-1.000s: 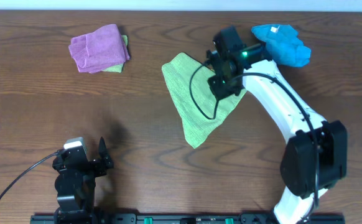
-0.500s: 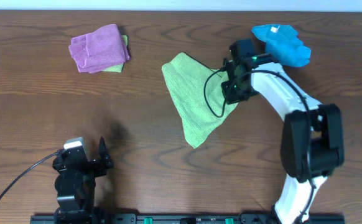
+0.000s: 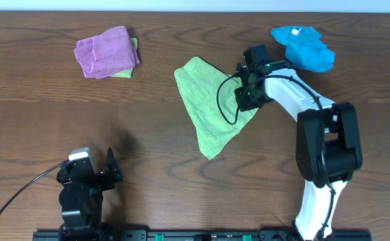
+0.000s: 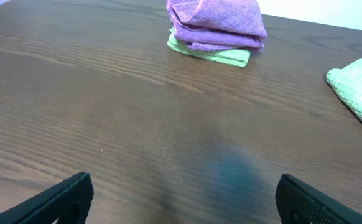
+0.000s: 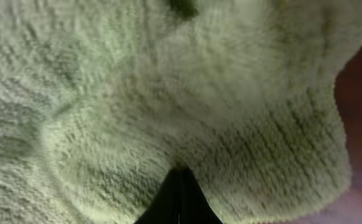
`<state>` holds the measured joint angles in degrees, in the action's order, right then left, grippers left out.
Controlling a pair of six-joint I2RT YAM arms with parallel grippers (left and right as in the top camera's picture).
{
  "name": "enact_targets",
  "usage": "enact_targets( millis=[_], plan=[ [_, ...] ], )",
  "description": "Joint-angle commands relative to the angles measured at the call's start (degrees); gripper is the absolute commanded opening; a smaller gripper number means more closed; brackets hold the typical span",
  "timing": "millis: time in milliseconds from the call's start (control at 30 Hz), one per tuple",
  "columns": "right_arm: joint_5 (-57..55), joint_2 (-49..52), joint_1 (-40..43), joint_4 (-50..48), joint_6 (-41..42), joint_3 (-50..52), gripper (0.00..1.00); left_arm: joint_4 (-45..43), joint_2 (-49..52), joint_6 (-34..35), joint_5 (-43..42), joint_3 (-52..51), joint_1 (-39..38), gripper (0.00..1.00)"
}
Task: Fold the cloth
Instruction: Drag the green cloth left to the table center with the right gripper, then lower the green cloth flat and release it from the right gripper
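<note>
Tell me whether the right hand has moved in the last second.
Yes. The right hand, shut on the green cloth, has shifted right, closer to the blue cloth.

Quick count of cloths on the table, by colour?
Lime-green: 2, the cloth mid-table and a folded green cloth under the purple one
Purple-pink: 1, the purple-pink cloth
Blue: 1, the blue cloth
Total: 4
</note>
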<state>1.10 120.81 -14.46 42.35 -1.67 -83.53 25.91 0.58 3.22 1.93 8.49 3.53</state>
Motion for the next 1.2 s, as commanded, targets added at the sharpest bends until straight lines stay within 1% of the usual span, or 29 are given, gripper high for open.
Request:
enact_targets(
  millis=[0,233,367,433,500,600,700,867,1000,1167],
  plan=[
    [-3.0,3.0,0.0,-0.2,1.0,0.2,0.02,0.2,-0.3,0.6,0.6,-1.0,-0.2,0.95],
    [-3.0,4.0,-1.5,4.6,3.0,0.2,0.02,0.2,-0.3,0.6,0.6,-1.0,-0.2,0.95],
    [-2.6,4.0,-3.8,8.6,4.7,0.2,0.02,0.2,-0.3,0.6,0.6,-1.0,-0.2,0.95],
    [-2.6,4.0,-5.3,9.7,5.1,0.2,0.02,0.2,-0.3,0.6,0.6,-1.0,-0.2,0.95],
    [-1.9,4.0,-7.5,11.3,7.2,0.2,0.01,0.2,-0.3,0.6,0.6,-1.0,-0.2,0.95],
    [0.0,4.0,-10.4,12.5,7.5,0.2,0.02,0.2,-0.3,0.6,0.6,-1.0,-0.2,0.95],
    [0.0,4.0,-14.3,13.1,8.6,0.2,0.01,0.2,-0.3,0.6,0.6,-1.0,-0.2,0.95],
    [-1.6,4.0,-18.3,13.2,9.6,0.2,0.02,0.2,-0.3,0.6,0.6,-1.0,-0.2,0.95],
    [-2.5,4.0,-18.4,14.1,10.7,0.2,0.01,0.2,-0.3,0.6,0.6,-1.0,-0.2,0.95],
    [-7.3,4.0,-16.0,17.5,11.5,0.2,0.02,0.2,-0.3,0.6,0.6,-1.0,-0.2,0.95]
  ],
)
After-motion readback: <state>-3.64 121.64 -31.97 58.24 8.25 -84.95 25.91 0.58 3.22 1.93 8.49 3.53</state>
